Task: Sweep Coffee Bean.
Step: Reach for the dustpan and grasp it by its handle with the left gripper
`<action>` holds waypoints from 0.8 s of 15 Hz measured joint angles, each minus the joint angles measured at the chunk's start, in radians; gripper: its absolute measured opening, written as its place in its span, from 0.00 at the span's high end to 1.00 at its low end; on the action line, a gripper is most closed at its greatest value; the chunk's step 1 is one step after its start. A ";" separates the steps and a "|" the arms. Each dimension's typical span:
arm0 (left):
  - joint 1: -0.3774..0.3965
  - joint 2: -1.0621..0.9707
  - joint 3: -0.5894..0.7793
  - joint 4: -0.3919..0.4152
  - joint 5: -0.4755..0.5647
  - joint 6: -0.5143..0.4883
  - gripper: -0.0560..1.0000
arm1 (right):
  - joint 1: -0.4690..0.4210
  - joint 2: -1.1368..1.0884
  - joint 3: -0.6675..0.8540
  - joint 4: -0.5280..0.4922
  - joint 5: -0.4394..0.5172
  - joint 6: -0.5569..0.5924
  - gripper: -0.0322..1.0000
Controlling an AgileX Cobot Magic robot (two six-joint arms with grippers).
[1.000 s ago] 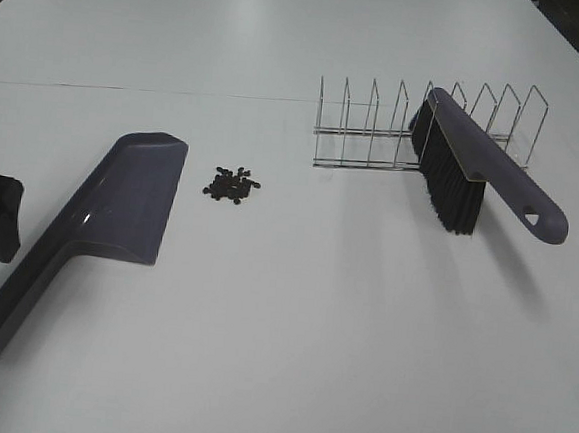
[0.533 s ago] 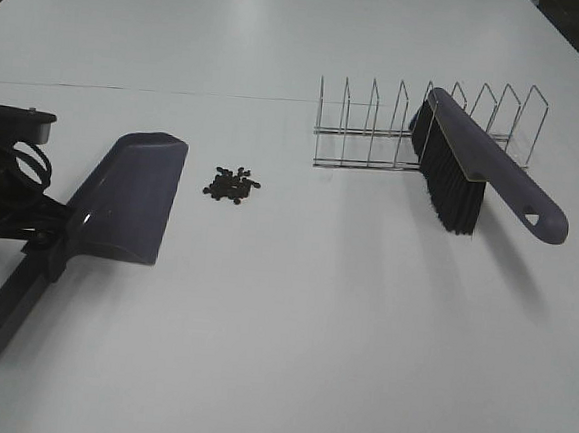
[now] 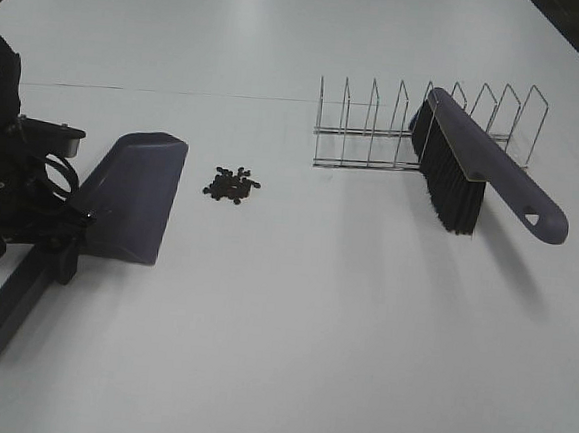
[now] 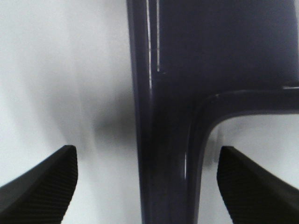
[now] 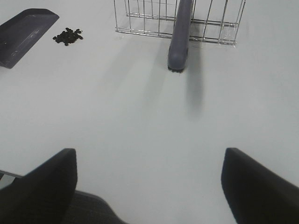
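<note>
The left gripper (image 4: pixel 147 161) sat low over the dustpan (image 3: pixel 136 189), jaws spread either side of its handle with gaps showing. The right gripper (image 5: pixel 149 158) hung above the counter (image 3: pixel 311 329), jaws spread, holding nothing. The coffee bean (image 3: pixel 232 184) heap lay just beside the dustpan's mouth.

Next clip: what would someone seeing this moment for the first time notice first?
The small dark heap of coffee beans stands out on the white table, just right of the mouth of the purple-grey dustpan. At far left the left gripper, jaws open, straddles the dustpan's handle with a gap on each side. On the right, the brush is propped bristles-down in a wire rack.
</note>
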 joint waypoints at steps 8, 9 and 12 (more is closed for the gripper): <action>0.000 0.021 -0.002 -0.008 0.001 0.006 0.58 | 0.000 0.000 0.000 0.000 0.000 0.000 0.22; 0.000 0.021 -0.002 -0.003 -0.003 0.004 0.65 | 0.000 0.000 0.000 0.000 0.000 0.000 0.22; 0.000 0.021 -0.002 -0.005 -0.008 -0.029 0.65 | 0.000 0.000 0.000 0.000 0.000 0.000 0.22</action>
